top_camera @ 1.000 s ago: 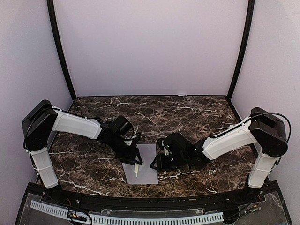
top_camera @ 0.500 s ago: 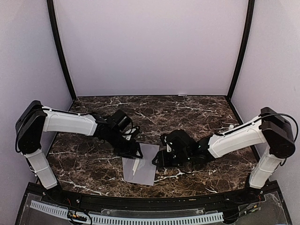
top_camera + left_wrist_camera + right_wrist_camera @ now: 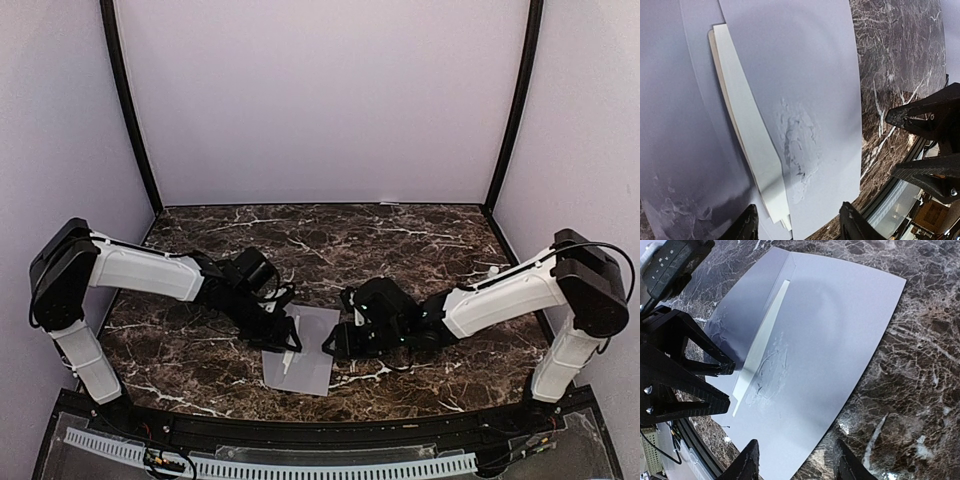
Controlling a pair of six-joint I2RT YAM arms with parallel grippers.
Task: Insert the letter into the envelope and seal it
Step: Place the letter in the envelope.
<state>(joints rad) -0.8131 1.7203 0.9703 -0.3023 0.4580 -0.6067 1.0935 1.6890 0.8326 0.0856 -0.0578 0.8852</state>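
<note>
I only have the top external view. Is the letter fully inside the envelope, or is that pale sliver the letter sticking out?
Observer: Left wrist shows the letter as a narrow off-white strip poking out from under the top panel of the envelope.
Operator: Flap shut yet?
Observer: No. Right wrist shows the flap looking unfolded, lying beside that strip.
Operator: Is either gripper holding anything?
Observer: The wrist views show the left gripper and the right gripper open, fingers apart above the paper.
</note>
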